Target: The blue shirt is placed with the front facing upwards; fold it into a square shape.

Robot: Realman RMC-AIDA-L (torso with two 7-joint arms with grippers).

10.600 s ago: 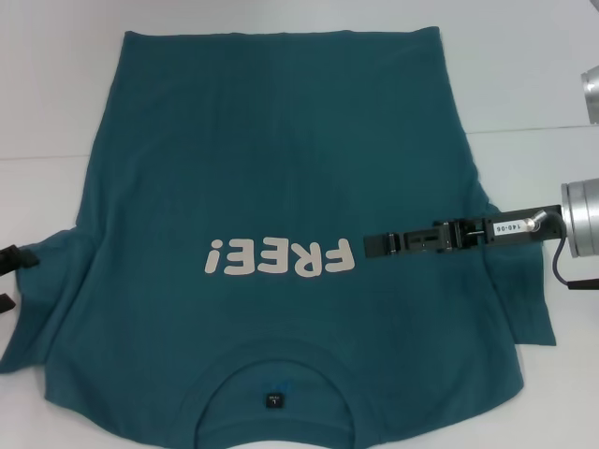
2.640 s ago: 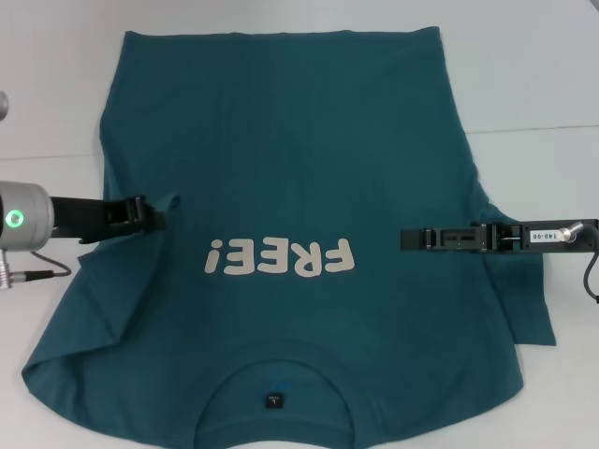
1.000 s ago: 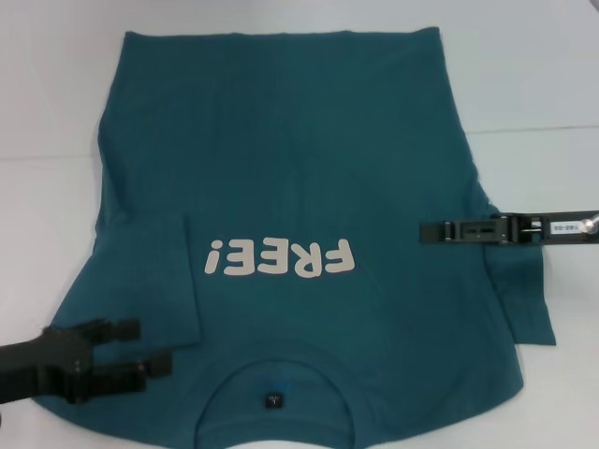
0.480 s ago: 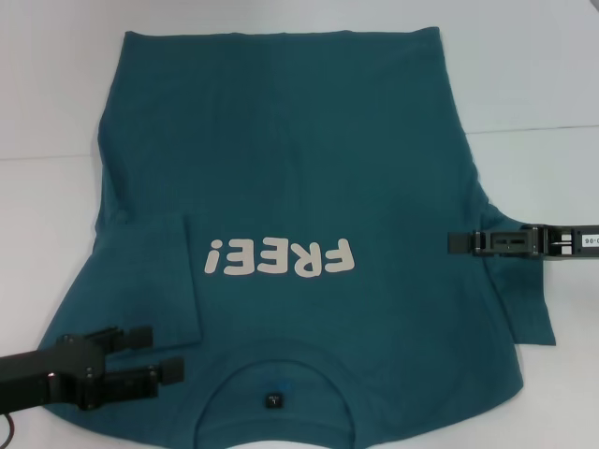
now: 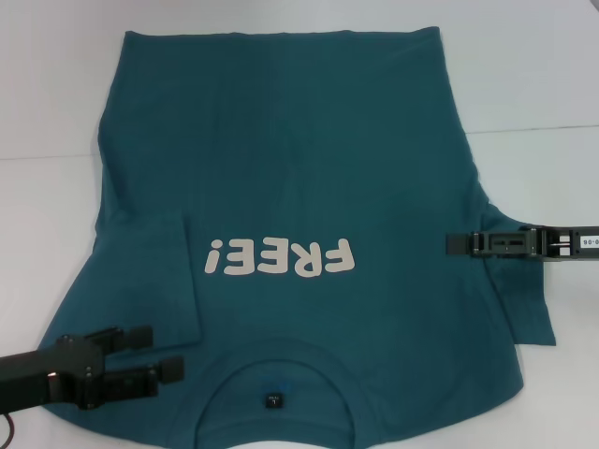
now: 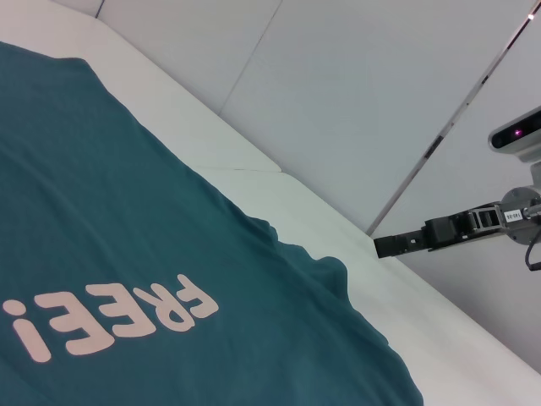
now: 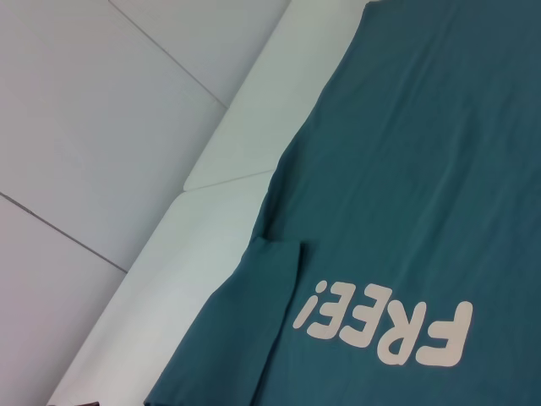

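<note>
Lying flat on the white surface (image 5: pixel 524 84), the shirt (image 5: pixel 281 168) is showing its front, collar toward the robot and hem at the far edge. The white "FREE!" lettering (image 5: pixel 281 257) is reading upside down in the head view. The left sleeve (image 5: pixel 154 276) is lying folded inward over the body, its edge just beside the exclamation mark. The right sleeve (image 5: pixel 524 290) is spreading outward, unfolded. A small dark label (image 5: pixel 272 400) is sitting inside the collar.

The left gripper (image 5: pixel 159 354) is hovering over the shirt's near left shoulder, jaws parted and holding nothing. The right gripper (image 5: pixel 454 244) is reaching in from the right, tip over the shirt at the top of the right sleeve; whether its jaws are released or clenched I cannot tell. In the left wrist view the right gripper (image 6: pixel 382 246) is showing beyond the far shirt edge, apart from the fabric.
</note>
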